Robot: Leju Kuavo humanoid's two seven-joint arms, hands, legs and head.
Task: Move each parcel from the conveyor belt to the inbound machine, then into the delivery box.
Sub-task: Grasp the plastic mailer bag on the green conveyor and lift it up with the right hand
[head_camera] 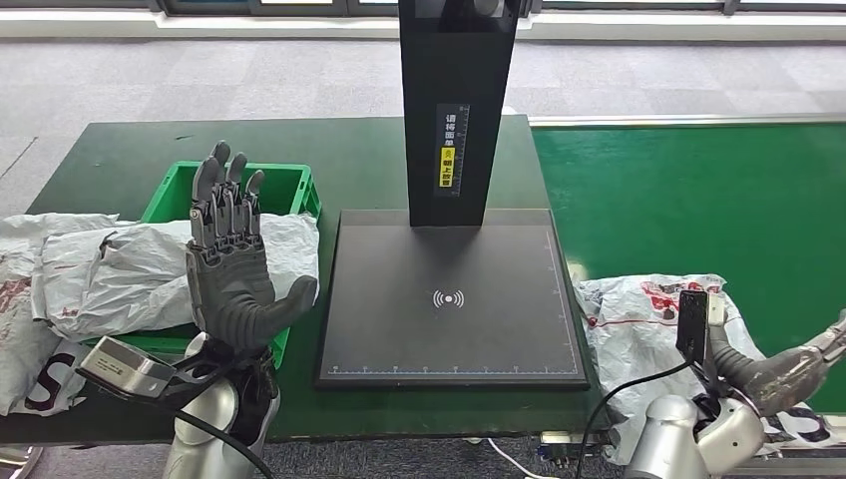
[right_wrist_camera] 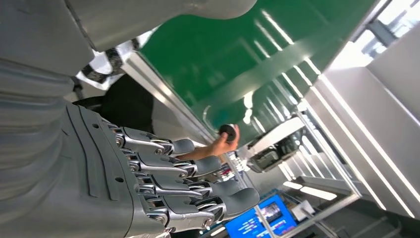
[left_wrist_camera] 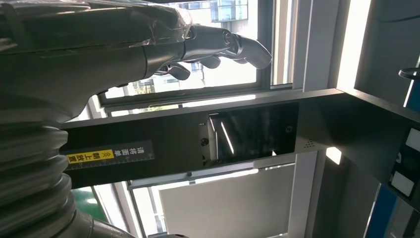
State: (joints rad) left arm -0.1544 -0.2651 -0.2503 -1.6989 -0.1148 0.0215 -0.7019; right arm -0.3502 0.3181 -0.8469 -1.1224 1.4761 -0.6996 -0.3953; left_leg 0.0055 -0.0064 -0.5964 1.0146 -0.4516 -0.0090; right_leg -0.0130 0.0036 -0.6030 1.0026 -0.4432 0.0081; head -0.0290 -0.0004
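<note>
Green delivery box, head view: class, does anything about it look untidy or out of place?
Yes. A crumpled white parcel lies across the green delivery box, draped over its rim rather than settled inside, and more bags spill onto the table beside it. The left hand hovers open above them.
</note>
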